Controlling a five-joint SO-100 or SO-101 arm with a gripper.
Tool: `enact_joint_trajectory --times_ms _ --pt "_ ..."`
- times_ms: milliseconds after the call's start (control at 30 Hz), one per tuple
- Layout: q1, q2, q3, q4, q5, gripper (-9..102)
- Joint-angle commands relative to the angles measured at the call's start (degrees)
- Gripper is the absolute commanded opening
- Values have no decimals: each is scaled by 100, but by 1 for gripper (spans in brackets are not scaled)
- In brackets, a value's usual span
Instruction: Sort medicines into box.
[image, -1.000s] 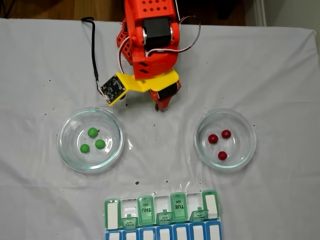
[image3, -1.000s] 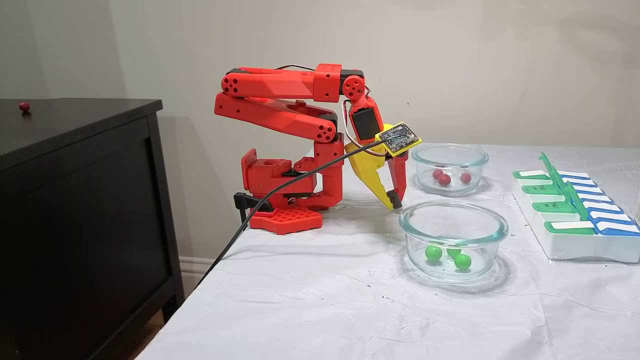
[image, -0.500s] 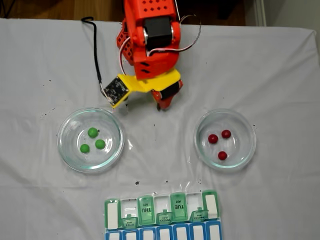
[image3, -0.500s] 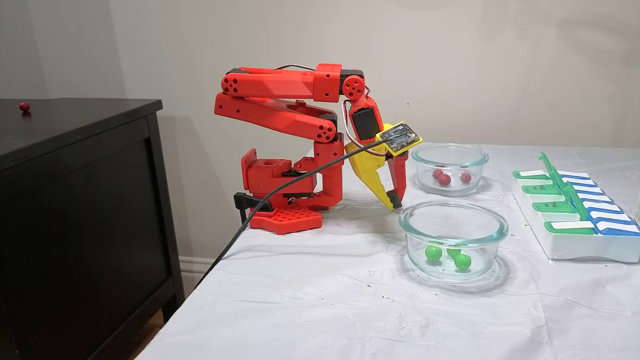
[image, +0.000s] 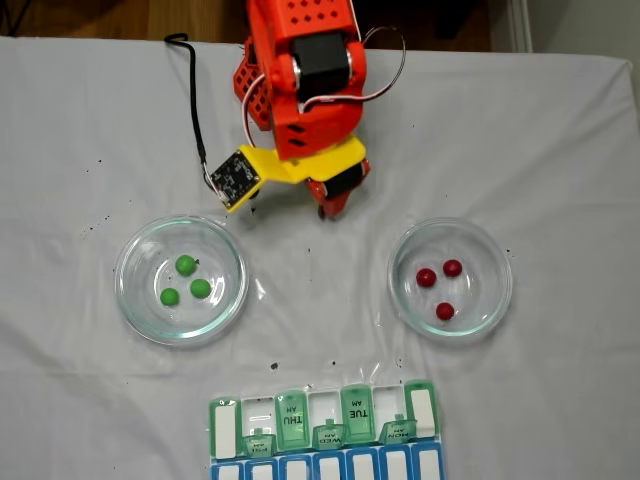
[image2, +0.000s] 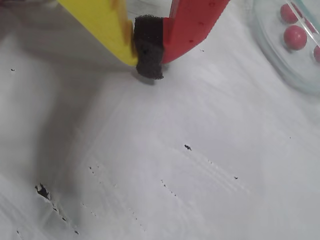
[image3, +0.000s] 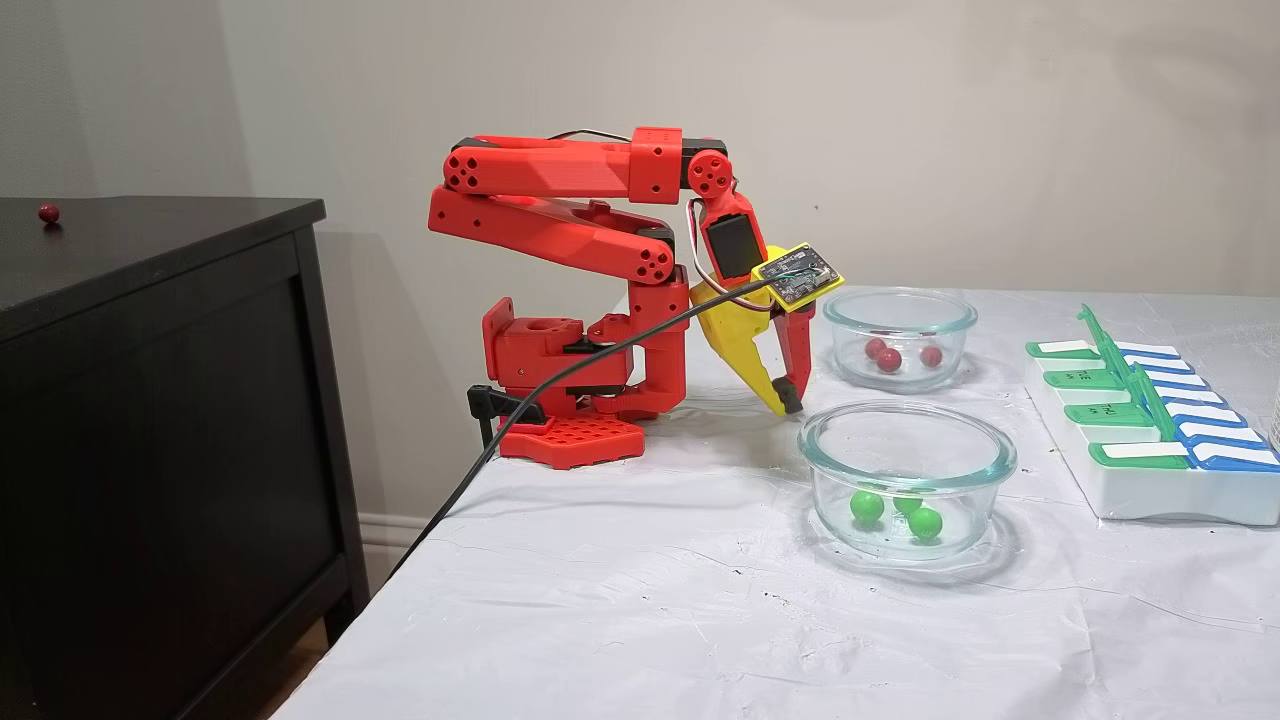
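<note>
The gripper (image2: 148, 50) points down at the white cloth (image2: 190, 165), its yellow finger (image2: 102, 22) and red finger (image2: 192, 22) brought together on their own black foam pad, with nothing between them. In the side fixed view the tip (image3: 788, 401) sits low, just beside the far rim of the near glass dish (image3: 906, 475). That dish holds the three green balls (image3: 868, 506); the far dish (image3: 898, 335) holds the three red balls (image3: 888, 359). The pill organizer (image: 325, 428) lies at the near edge of the top-down fixed view, well apart from the gripper, some green lids raised.
</note>
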Motion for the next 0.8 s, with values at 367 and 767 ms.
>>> enact_joint_trajectory --times_ms 367,767 --pt "-844 -1811 -4271 211 624 0" --pt "-1898 -4166 -6029 360 932 0"
